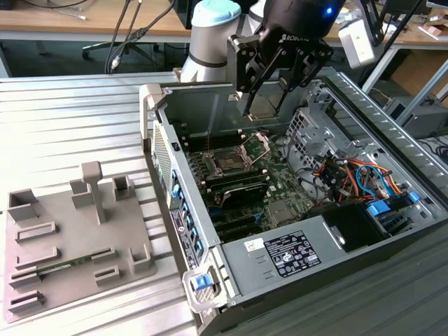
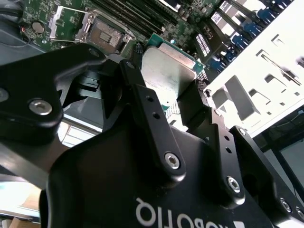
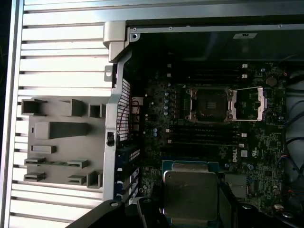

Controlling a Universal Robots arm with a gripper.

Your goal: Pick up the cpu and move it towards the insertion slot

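The room is showing a wooden desk (image 1: 70, 21) and a chair base (image 1: 119, 49) beyond the bench's far edge. The ribbed metal bench (image 1: 70, 119) is carrying everything, and its ridges are catching bright light. The open computer case (image 1: 178, 203) is lying on its side across the bench's middle, so that the motherboard (image 1: 280, 203) is facing upward and can be reached from above. A grey fixture tray (image 1: 63, 259) is resting beside the case, toward the bench's edge at the exterior view's left; its raised blocks and slots appear meant to hold parts in known poses. The robot arm (image 1: 210, 42) is reaching in over the case's far wall. Its pincer (image 1: 266, 106) is hovering above the board, closed on the cpu (image 3: 190, 192), and is gripping it by two opposite edges, probably to leave the chip's underside free. The insertion slot (image 3: 209, 102) is lying open with its hinged metal bracket (image 3: 249, 103) folded aside, exposing the dark socket. The cpu is hanging clear of the board, near the slot but not yet over it, judging from both wrist views.
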